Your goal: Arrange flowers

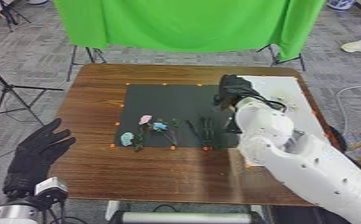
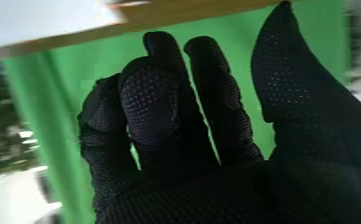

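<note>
My right hand [image 1: 236, 88] is above the border between the dark mat [image 1: 170, 95] and the white board [image 1: 279, 85]. In the right wrist view the same hand [image 2: 194, 175] has relaxed fingers and holds nothing. At the table's left edge, my left hand [image 1: 39, 152] has its fingers extended. On the mat lie a pink flower [image 1: 145, 119], a light-blue flower [image 1: 127, 139] and a blue flower [image 1: 160, 126] with green stems. Dark stems [image 1: 207, 132] lie right of them, below my right hand.
The brown table [image 1: 159, 175] has small orange markers around the mat. The white board lies partly under my right forearm. A green cloth [image 1: 190, 25] hangs behind the table, and a tripod [image 1: 8, 87] stands at the left.
</note>
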You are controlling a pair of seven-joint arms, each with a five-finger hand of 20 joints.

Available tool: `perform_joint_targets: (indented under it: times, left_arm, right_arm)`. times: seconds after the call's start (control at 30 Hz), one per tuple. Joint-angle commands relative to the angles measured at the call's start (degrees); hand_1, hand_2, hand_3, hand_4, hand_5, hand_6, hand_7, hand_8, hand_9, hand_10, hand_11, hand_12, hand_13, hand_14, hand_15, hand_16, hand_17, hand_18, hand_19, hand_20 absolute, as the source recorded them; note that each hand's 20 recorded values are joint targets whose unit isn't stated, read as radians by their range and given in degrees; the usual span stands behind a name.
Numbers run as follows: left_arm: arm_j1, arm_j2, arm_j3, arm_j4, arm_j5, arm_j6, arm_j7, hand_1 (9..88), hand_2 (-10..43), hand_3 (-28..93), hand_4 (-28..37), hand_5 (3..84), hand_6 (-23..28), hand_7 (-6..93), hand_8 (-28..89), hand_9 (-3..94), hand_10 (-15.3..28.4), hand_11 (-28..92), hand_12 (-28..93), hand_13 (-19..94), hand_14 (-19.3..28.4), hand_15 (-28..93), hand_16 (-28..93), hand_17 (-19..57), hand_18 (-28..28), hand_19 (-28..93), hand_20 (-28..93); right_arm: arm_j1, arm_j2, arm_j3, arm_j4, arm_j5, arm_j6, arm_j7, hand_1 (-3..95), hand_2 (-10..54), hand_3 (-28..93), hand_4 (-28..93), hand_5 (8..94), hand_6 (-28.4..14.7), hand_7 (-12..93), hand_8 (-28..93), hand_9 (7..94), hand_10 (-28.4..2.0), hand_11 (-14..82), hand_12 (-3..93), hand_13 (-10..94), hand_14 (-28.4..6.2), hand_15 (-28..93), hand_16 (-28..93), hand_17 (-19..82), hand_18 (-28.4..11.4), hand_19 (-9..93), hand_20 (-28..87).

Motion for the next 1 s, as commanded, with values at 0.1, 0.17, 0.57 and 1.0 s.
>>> perform_joint_targets:
  times: [0.1,0.17,0.57,1.0]
  left_arm:
    - [-0.16,0.44,1.16,-0.34,0.15,0.11,-0.48,24.4,4.3,81,-20.6,36.1,9.7,14.8,-10,34.9,20.3,30,10,25,26.7,53,-10,-11.6,23.6,57,3]
    - [-0.23,0.43,1.37,-0.27,0.12,0.22,-0.48,24.3,4.4,81,-20.6,36.1,9.6,14.9,-10,34.8,20.4,30,10,25,26.7,53,-10,-11.6,23.6,57,3]
    - [-0.53,0.28,1.71,0.01,-0.13,0.29,-0.14,24.2,4.6,81,-20.7,36.1,9.7,14.8,-10,34.8,20.4,30,10,25,26.7,53,-10,-11.6,23.6,57,3]
    - [-1.37,0.27,2.19,0.63,-0.16,-0.23,0.07,24.1,4.6,81,-20.7,36.0,9.6,14.8,-10,34.7,20.3,30,10,25,26.7,53,-10,-11.6,23.6,57,3]
  right_arm:
    - [1.02,9.53,2.93,4.56,4.8,1.94,3.17,35.0,-9.5,90,-28,54.8,-7.8,22,-15,55.6,-19.9,27.1,13.5,65,-10.1,85,8,29,-24.1,93,34]
    - [1.26,10.46,3.42,5.42,5.0,1.65,3.5,34.8,-9.5,90,-28,54.2,-7.8,21,-15,55.2,-19.8,26.5,13.5,65,-10.0,85,8,29,-24.1,93,34]
    - [3.69,13.35,1.07,9.93,7.63,2.22,5.42,34.1,-9.5,91,-28,53.0,-7.9,21,-15,53.6,-19.4,24.9,13.8,64,-9.8,85,7,29,-23.8,93,33]
    - [4.35,10.53,-0.78,15.01,8.5,2.76,5.78,34.3,-9.5,91,-28,53.0,-7.3,21,-15,53.5,-19.3,24.6,13.8,64,-9.8,85,7,29,-23.7,93,32]
